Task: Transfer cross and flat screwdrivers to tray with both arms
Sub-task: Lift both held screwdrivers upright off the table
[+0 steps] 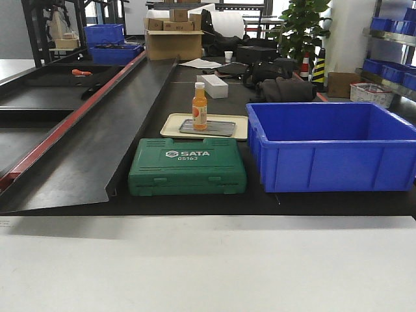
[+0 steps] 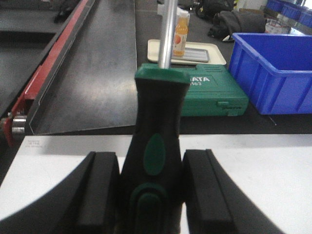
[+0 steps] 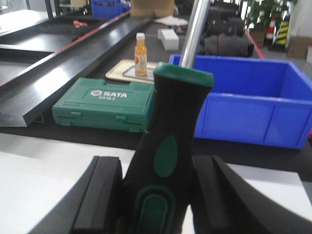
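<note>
Two screwdrivers, two pincers. Left pincer [image 2: 152, 195] clamps the left screwdriver [image 2: 155, 122] by its handle, shaft toward 12 o'clock; right pincer [image 3: 156, 195] grips the right screwdriver [image 3: 170, 126] likewise. Beyond: one green case [image 1: 187, 166], one blue crate [image 1: 331, 162] at its 3 o'clock, then one grey tray [image 1: 222, 128] at 12 o'clock, bearing one orange bottle [image 1: 199, 107].

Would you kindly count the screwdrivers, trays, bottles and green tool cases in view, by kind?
Screwdrivers: 2, left screwdriver and right screwdriver, each between jaws
Trays: 2, cream tray and grey metal tray
Bottles: 1, orange bottle
Tool cases: 1, green tool case
Total: 6
</note>
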